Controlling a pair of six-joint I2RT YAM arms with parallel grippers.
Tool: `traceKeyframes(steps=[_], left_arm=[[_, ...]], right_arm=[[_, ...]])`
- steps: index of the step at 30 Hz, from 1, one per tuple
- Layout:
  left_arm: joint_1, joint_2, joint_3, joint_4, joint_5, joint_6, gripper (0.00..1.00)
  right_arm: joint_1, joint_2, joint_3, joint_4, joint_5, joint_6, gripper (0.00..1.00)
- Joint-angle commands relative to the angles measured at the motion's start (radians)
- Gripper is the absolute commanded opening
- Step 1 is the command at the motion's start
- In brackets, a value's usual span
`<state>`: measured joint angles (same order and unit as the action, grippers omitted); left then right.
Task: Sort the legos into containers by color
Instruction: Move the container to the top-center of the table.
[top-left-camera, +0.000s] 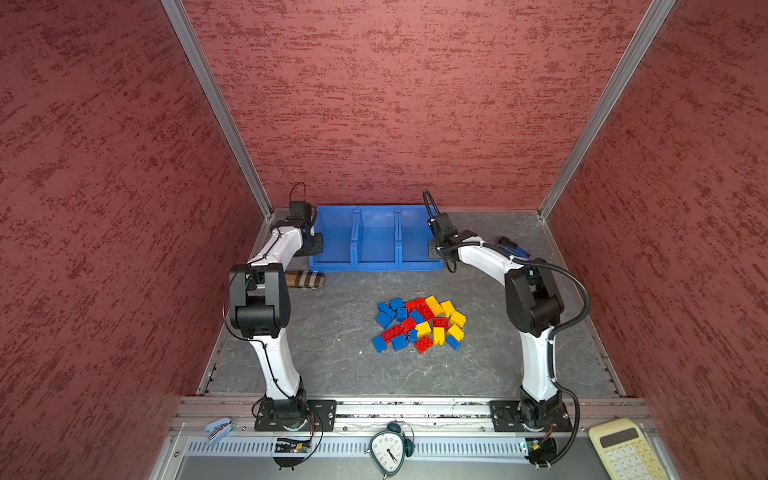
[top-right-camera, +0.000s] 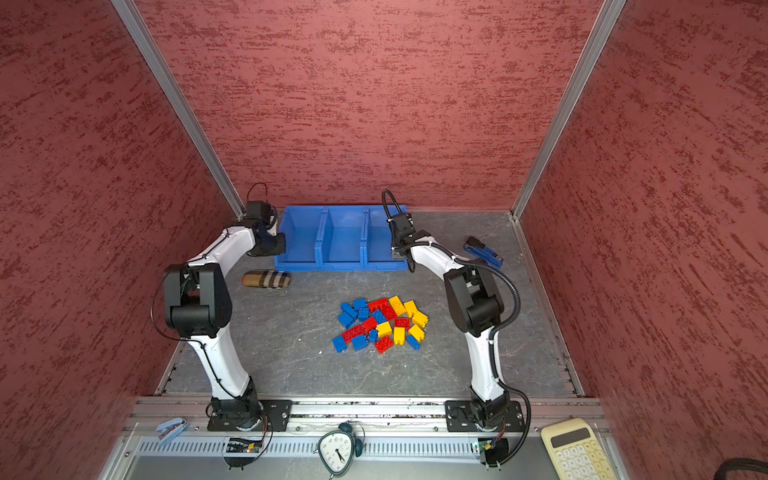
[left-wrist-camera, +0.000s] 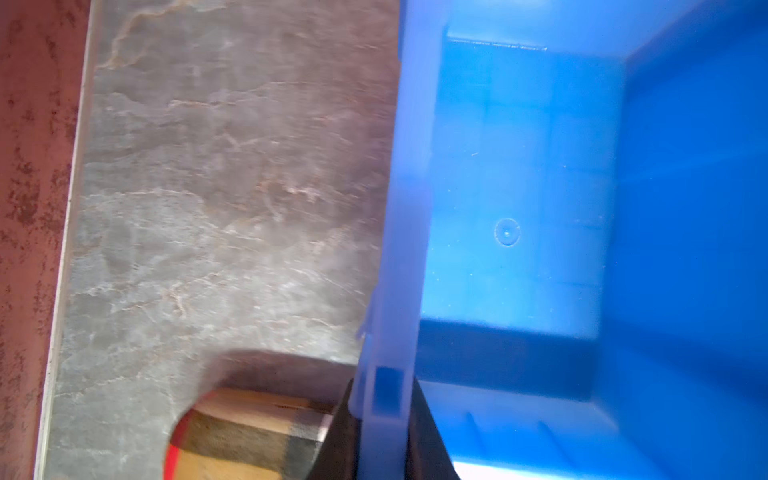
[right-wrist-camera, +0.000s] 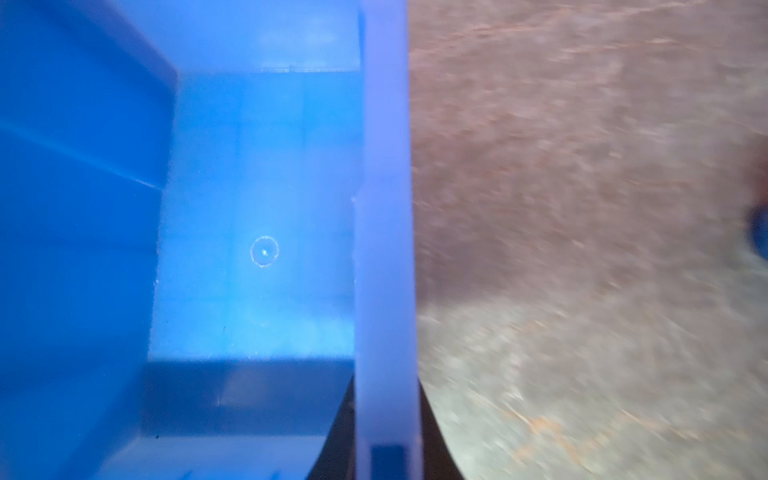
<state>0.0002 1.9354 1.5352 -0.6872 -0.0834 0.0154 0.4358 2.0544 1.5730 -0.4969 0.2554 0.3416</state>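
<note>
The left pincer (left-wrist-camera: 382, 415) and right pincer (right-wrist-camera: 386, 436) each clamp an end wall of the empty bins (top-left-camera: 376, 266), probably to drag them nearer. The bricks (top-left-camera: 419, 324) sit heaped mid-frame on the tabletop (top-left-camera: 328, 332).

Red, blue and yellow legos (top-left-camera: 423, 329) lie heaped before three joined blue containers (top-left-camera: 376, 266).

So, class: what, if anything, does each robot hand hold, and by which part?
Both grip the row of three joined blue plastic bins: left hand on its left end wall, right hand on its right end wall.
</note>
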Motion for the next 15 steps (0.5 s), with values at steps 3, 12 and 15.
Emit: traceKeyframes(steps=[3, 12, 15], left_arm=[[-0.157, -0.087, -0.053, 0.029, -0.054, -0.103, 0.05], [-0.381, -0.161, -0.169, 0.008, -0.130, -0.287, 0.06], [-0.409, -0.201, -0.236, 0.000, -0.168, -0.359, 0.09]], right_arm=[[-0.052, -0.196, -0.199, 0.094, -0.014, -0.011, 0.09], [-0.199, -0.386, -0.484, 0.157, -0.119, -0.080, 0.14], [-0.229, -0.416, -0.536, 0.191, -0.185, -0.079, 0.16]])
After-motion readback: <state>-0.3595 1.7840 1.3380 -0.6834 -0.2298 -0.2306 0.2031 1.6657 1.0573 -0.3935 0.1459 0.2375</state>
